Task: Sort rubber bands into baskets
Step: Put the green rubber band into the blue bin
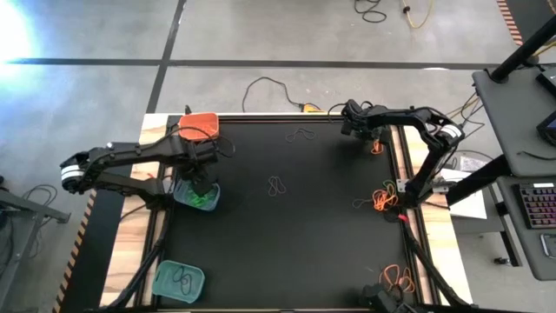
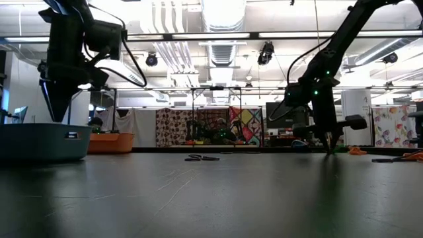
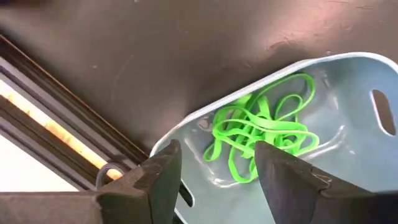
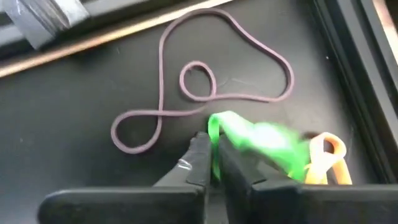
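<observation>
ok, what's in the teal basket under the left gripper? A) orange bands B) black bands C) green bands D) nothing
C: the left wrist view shows a tangle of bright green rubber bands lying in the teal basket, with the left gripper open above it.

Open black mat (image 1: 295, 226) mid-table; baskets (image 1: 197, 195) along left edge.

Keyboard (image 1: 539, 205) on side desk, yellow cable (image 1: 423, 15) on floor, perhaps papers (image 1: 469, 198)
</observation>
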You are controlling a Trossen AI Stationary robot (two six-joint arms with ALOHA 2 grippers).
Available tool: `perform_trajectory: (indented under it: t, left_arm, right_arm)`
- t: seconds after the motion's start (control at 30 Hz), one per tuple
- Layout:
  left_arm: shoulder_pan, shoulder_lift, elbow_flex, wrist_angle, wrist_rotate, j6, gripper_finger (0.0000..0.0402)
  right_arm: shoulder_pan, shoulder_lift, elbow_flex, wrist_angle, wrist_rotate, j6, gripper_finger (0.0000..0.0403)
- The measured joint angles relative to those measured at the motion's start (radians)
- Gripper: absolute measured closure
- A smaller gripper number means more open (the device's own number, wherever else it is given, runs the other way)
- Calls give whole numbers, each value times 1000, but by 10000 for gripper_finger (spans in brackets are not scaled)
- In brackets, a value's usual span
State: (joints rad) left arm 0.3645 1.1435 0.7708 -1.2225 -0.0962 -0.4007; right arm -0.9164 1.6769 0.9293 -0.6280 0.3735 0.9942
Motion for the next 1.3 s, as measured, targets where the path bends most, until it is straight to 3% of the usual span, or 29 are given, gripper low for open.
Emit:
perform_trajectory:
  t: [0.5,0.8,1.0,1.3]
  left_arm:
    - [0,0,0,7,-74,77,214]
    - [0,-1,0,25,-90,140,214]
    - [0,-1,0,25,-89,180,214]
    - [1,-7,1,26,-115,186,214]
  right_arm:
    - [172,-75,-3,-19,-24,57,392]
    - [468,-91,49,169,-60,-27,392]
    - [619,30,226,200,-71,-50,392]
    - [654,373,654,188,-113,-178,392]
